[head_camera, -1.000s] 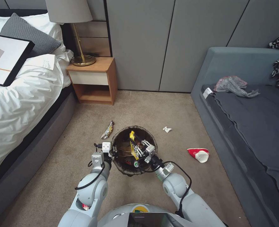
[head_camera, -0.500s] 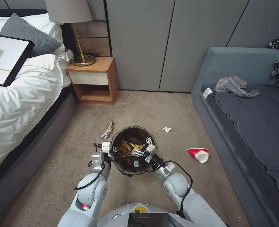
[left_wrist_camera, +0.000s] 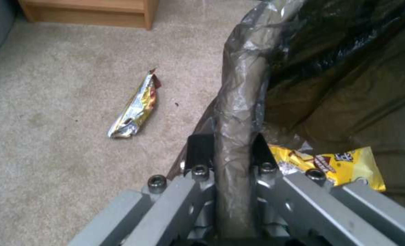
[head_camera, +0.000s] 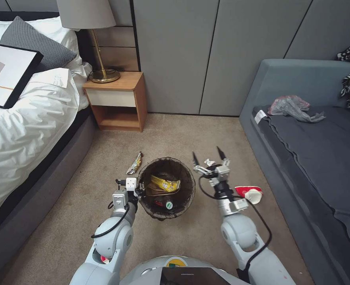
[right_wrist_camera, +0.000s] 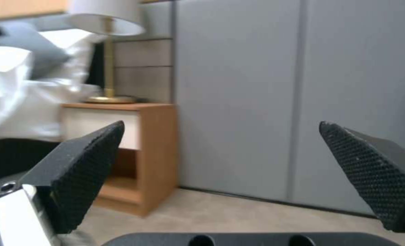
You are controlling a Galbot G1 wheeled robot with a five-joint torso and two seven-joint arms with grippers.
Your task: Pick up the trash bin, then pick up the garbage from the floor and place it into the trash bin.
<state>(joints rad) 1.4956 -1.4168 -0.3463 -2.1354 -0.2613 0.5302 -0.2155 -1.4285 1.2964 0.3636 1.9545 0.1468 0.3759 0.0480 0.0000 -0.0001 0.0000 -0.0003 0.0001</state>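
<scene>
The trash bin (head_camera: 159, 162) is a small round bucket lined with a dark bag, standing on the carpet in front of me. My left gripper (head_camera: 139, 191) is shut on its near-left rim; in the left wrist view the left gripper (left_wrist_camera: 232, 150) clamps the bag-covered rim of the trash bin (left_wrist_camera: 239, 85). Inside lie a yellow wrapper (head_camera: 165, 183) and a green-capped bottle (head_camera: 169, 205). My right gripper (head_camera: 206, 154) hangs open and empty to the right of the bin, above a white wad (head_camera: 210, 162). A shiny snack wrapper (head_camera: 135, 163) and a crushed red-and-white cup (head_camera: 249, 194) lie on the floor.
A bed (head_camera: 20, 130) runs along the left and a wooden nightstand (head_camera: 117, 101) with a lamp stands at its head. A grey sofa (head_camera: 317, 158) lines the right side. Grey wall panels (head_camera: 206, 55) close the back. Beige carpet lies between.
The right gripper let the yellow wrapper drop into the bin, then swung out to the bin's right with its fingers wide apart. The left gripper kept its hold on the rim.
</scene>
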